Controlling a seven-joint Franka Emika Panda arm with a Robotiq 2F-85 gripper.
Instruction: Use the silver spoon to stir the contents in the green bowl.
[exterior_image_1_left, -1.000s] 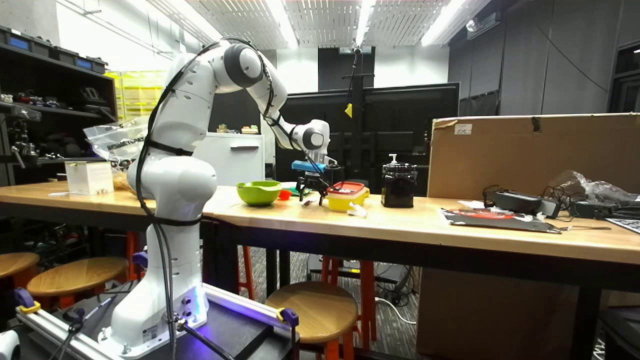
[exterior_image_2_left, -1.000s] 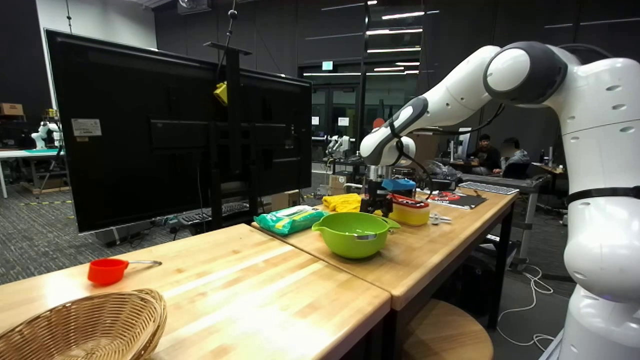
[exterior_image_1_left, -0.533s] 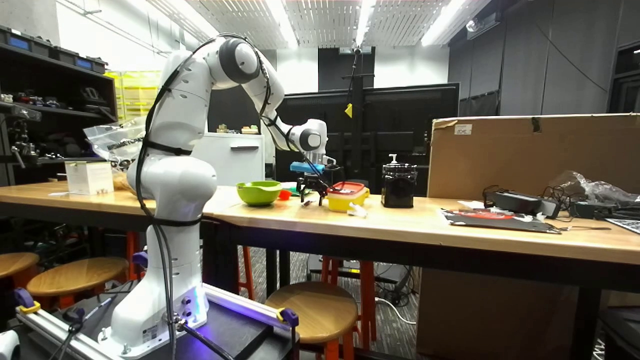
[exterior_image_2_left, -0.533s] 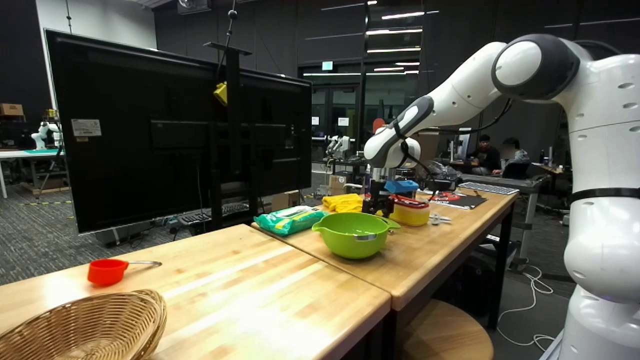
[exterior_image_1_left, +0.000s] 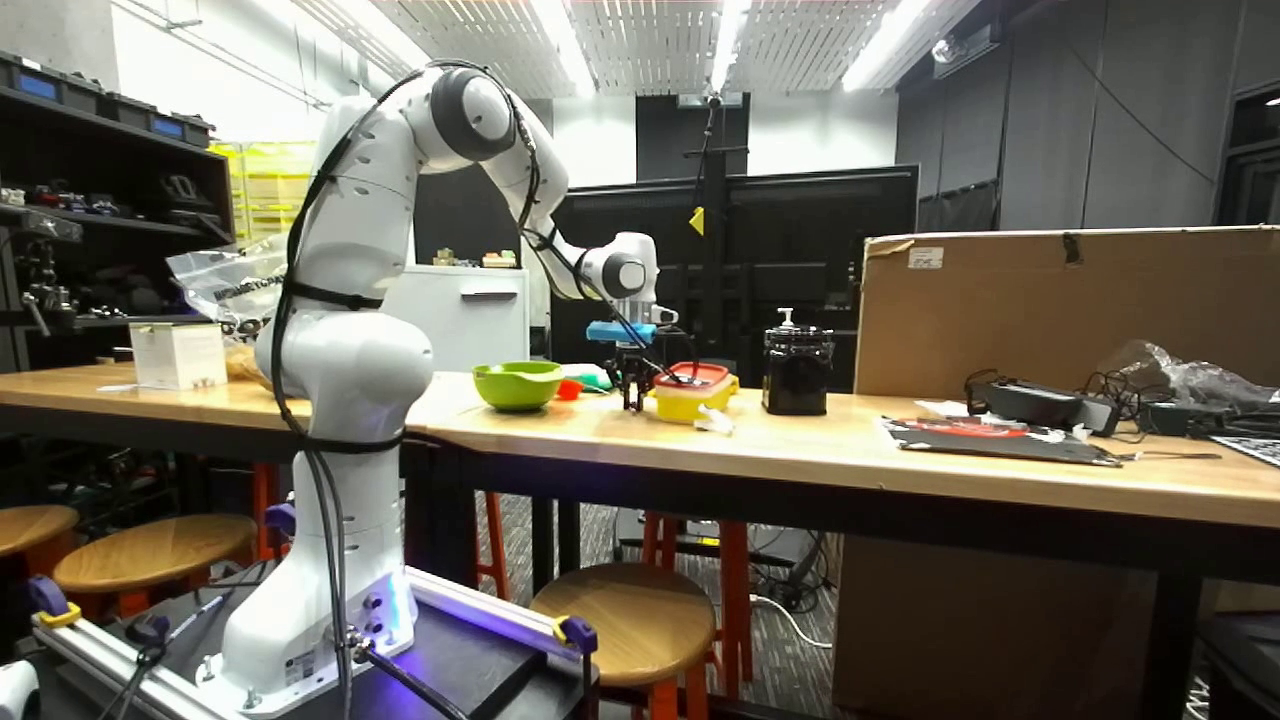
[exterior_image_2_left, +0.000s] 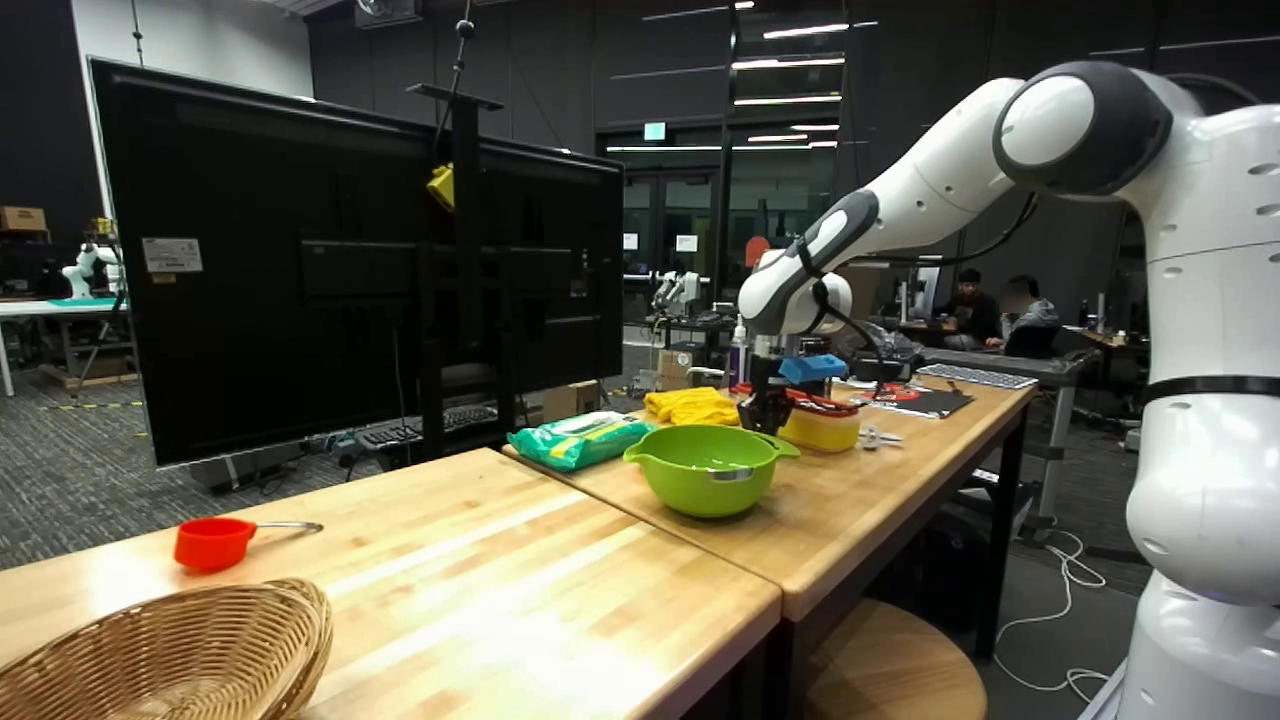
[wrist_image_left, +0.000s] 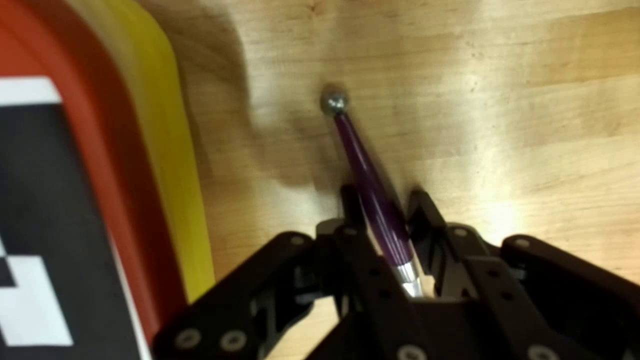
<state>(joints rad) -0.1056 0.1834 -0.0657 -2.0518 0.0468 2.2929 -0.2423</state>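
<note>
In an exterior view, reading from left to right, the green bowl (exterior_image_1_left: 517, 388) rests upright on the tabletop (exterior_image_1_left: 790, 450) at 9 o'clock from the hand (exterior_image_1_left: 633, 404), clear of it. A red cup (exterior_image_1_left: 568, 389) shows farther back, between the two in line of sight. The hand points to 6 o'clock, fingertips low over the tabletop. In the wrist view, its fingers stand on either side of a purple-handled utensil (wrist_image_left: 371, 187); the ball-tipped end points to 11 o'clock, and the opposite end is hidden. The opening is narrow, little wider than the handle; whether the fingers grip it cannot be told. A yellow container (exterior_image_1_left: 684, 404) with a red rim stands just beside the hand at 3 o'clock. Farther out at 3 o'clock stands a black dispenser (exterior_image_1_left: 798, 372) with a white pump.
</note>
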